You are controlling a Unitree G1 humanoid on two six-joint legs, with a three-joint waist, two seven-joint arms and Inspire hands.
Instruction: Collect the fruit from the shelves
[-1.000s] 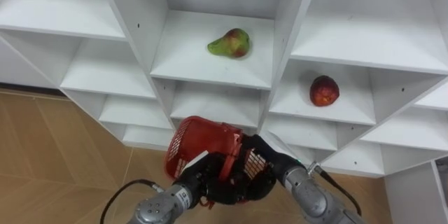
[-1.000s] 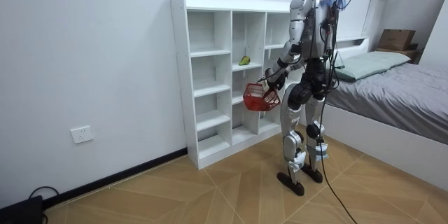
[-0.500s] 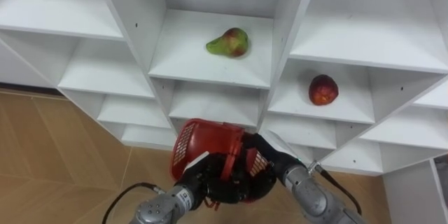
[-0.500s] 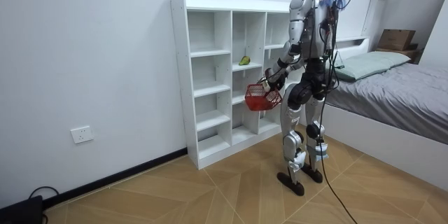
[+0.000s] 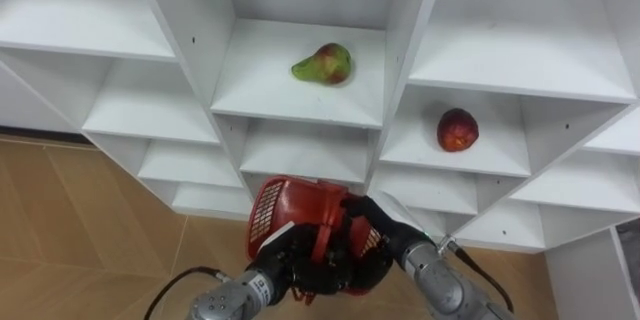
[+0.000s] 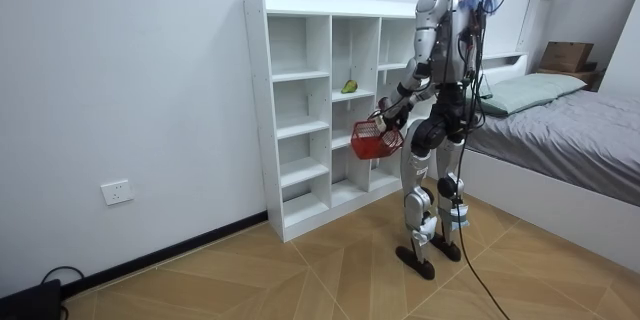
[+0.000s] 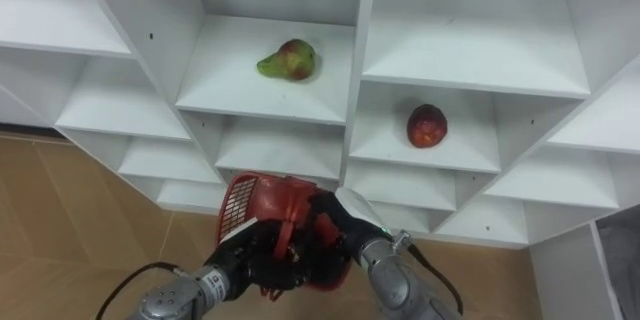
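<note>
A green-and-red pear [image 5: 322, 64] lies on a shelf in the middle column of the white closet [image 5: 196, 30]. One column to the right and a shelf lower sits a red apple [image 5: 457, 130]. Below them I hold a red mesh basket [image 5: 284, 204] in front of my chest, tipped with its mouth towards the closet. My left hand [image 5: 288, 264] is curled round its red handle from the near side. My right hand [image 5: 378, 228] rests open against the basket's right rim. In the room view I stand facing the closet, with the basket [image 6: 369, 139] at hip height.
Several of the closet's other compartments [image 6: 289, 110] stand bare. Wooden floor [image 5: 70, 230] shows below and left of the shelves. A bed [image 6: 570, 110] stands close behind me on the room view's right.
The basket has stayed about where it was, still held in my left hand. The pear and the apple have not moved.
</note>
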